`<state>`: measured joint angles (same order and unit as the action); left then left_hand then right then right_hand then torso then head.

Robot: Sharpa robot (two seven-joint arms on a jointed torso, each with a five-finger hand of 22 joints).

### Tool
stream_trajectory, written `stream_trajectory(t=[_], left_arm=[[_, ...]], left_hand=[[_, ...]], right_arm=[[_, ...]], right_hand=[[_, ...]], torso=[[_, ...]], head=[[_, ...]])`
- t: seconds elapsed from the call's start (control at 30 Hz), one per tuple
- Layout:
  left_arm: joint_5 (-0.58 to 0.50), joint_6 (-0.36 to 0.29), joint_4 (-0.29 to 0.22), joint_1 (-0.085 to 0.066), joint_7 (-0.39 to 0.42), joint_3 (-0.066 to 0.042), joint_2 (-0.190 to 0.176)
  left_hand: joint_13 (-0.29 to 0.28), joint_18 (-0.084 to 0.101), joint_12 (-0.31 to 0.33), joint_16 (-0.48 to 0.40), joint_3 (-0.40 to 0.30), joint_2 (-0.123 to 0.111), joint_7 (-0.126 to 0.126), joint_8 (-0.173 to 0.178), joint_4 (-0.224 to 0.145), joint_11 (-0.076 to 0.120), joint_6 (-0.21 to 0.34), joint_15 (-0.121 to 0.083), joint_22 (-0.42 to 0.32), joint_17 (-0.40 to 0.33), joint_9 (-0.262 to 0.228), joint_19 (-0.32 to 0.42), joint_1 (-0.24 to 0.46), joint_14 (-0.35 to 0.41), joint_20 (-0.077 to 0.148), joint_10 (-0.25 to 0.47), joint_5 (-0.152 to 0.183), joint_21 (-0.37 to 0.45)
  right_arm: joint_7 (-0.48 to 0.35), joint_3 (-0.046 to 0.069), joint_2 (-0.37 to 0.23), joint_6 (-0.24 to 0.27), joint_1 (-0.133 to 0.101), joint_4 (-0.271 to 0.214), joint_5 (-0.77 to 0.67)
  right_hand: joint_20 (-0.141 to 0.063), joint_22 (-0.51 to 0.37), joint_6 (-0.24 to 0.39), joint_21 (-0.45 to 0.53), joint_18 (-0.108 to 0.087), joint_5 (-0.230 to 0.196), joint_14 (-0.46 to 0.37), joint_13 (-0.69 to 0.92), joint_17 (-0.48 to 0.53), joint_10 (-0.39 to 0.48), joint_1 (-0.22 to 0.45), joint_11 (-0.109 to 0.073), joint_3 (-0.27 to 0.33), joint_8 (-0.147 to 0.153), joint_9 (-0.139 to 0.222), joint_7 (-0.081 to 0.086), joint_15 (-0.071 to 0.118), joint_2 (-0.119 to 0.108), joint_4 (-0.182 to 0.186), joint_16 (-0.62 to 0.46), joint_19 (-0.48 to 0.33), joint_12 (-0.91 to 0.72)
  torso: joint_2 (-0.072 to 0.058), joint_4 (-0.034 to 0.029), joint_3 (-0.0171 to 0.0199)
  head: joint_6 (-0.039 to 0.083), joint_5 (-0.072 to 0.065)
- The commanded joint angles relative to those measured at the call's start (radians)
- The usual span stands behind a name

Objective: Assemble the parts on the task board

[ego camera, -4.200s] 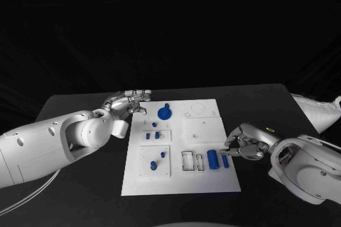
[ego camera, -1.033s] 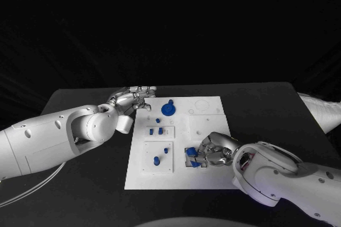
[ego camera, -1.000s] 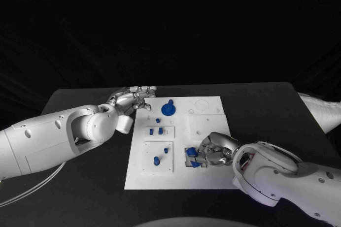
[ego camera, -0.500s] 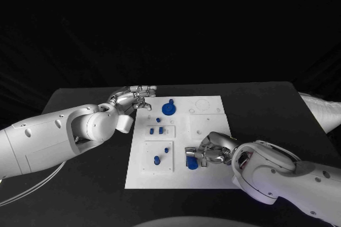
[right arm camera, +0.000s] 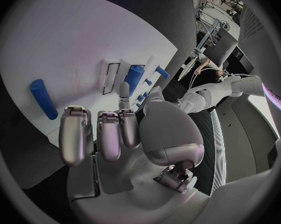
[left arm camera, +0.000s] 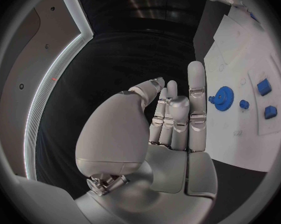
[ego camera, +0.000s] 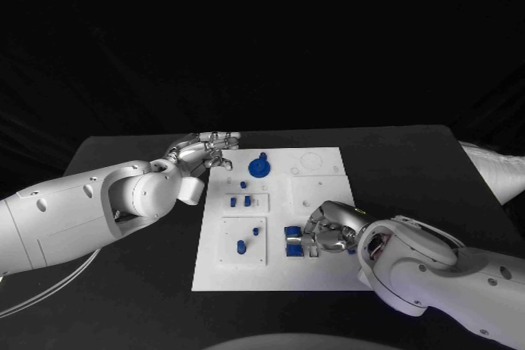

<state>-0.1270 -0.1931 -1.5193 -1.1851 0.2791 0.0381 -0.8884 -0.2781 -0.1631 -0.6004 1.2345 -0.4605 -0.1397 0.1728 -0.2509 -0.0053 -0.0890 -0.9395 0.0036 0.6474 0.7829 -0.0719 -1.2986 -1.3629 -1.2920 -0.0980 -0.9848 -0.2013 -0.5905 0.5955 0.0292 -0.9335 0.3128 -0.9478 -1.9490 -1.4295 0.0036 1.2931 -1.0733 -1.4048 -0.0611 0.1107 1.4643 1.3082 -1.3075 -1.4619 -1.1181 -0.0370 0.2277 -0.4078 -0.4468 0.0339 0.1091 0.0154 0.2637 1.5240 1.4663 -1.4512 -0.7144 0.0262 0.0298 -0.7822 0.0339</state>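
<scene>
Shifted slightly since half a second ago, right hand (ego camera: 328, 230) over task board (ego camera: 328, 278), fingers (right arm camera: 109, 134) curled beside blue parts (ego camera: 293, 241), grip unclear; left hand (ego camera: 205, 151) idle, fingers loosely curled; best pressed straight down into slot

The scene is viewed from above by the head camera, angled down over the black table (ego camera: 131, 274) with the task board (ego camera: 319, 179) centred. The left wrist camera is set close behind the left hand (left arm camera: 172, 129), facing along the board's far left part, where a blue gear (left arm camera: 224, 94) is seen; the same gear (ego camera: 259, 168) is shared with the head view. The right wrist camera is set close behind the right hand (right arm camera: 109, 134), facing across the board's near part.
</scene>
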Motion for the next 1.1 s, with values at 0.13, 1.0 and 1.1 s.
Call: stream_trajectory(t=[0.13, 1.0, 1.1], left_arm=[[0.003, 0.019, -0.003, 0.000, 0.002, 0.000, -0.002], [0.003, 0.013, -0.012, 0.000, 0.004, 0.000, -0.006], [0.003, 0.015, -0.012, 0.000, 0.004, 0.000, -0.005]], left_hand=[[0.001, -0.018, -0.005, -0.003, -0.004, 0.002, 0.002, -0.006, -0.004, 0.001, 0.007, 0.000, 0.001, -0.001, 0.000, 0.006, 0.005, 0.003, 0.000, 0.007, 0.001, -0.002], [0.003, -0.018, -0.008, -0.004, -0.005, 0.002, 0.002, -0.010, -0.006, 0.000, 0.009, 0.000, 0.003, -0.004, 0.000, 0.007, 0.006, 0.005, -0.001, 0.009, 0.001, -0.003], [0.003, -0.018, -0.008, -0.004, -0.005, 0.002, 0.002, -0.010, -0.006, 0.000, 0.009, 0.000, 0.003, -0.004, 0.000, 0.007, 0.006, 0.005, -0.001, 0.009, 0.001, -0.003]], right_arm=[[-0.025, 0.000, -0.023, 0.012, 0.002, -0.026, -0.038], [-0.043, -0.001, -0.302, -0.017, -0.039, -0.073, -0.155], [-0.034, -0.004, -0.296, -0.034, -0.036, -0.065, -0.184]], right_hand=[[-0.001, 0.005, 0.006, 0.000, 0.003, 0.009, 0.089, 0.173, -0.173, -0.059, -0.090, -0.003, -0.017, -0.001, -0.013, 0.000, -0.006, -0.002, -0.044, 0.001, 0.018, 0.002], [0.025, 0.021, 0.058, -0.008, 0.006, 0.202, 0.091, 0.186, -0.184, -0.064, -0.155, 0.032, -0.025, 0.119, 0.039, 0.041, -0.035, 0.022, -0.067, 0.006, 0.021, -0.008], [0.025, 0.020, 0.054, -0.007, 0.006, 0.203, 0.091, 0.185, -0.184, -0.063, -0.155, 0.032, -0.024, 0.120, 0.040, 0.041, -0.035, 0.023, -0.066, 0.006, 0.021, -0.007]], torso=[[0.001, 0.0003, -0.0004], [-0.003, 0.0113, 0.0020], [-0.002, 0.0079, 0.0019]], head=[[0.000, 0.000], [0.020, -0.034], [0.019, -0.036]])
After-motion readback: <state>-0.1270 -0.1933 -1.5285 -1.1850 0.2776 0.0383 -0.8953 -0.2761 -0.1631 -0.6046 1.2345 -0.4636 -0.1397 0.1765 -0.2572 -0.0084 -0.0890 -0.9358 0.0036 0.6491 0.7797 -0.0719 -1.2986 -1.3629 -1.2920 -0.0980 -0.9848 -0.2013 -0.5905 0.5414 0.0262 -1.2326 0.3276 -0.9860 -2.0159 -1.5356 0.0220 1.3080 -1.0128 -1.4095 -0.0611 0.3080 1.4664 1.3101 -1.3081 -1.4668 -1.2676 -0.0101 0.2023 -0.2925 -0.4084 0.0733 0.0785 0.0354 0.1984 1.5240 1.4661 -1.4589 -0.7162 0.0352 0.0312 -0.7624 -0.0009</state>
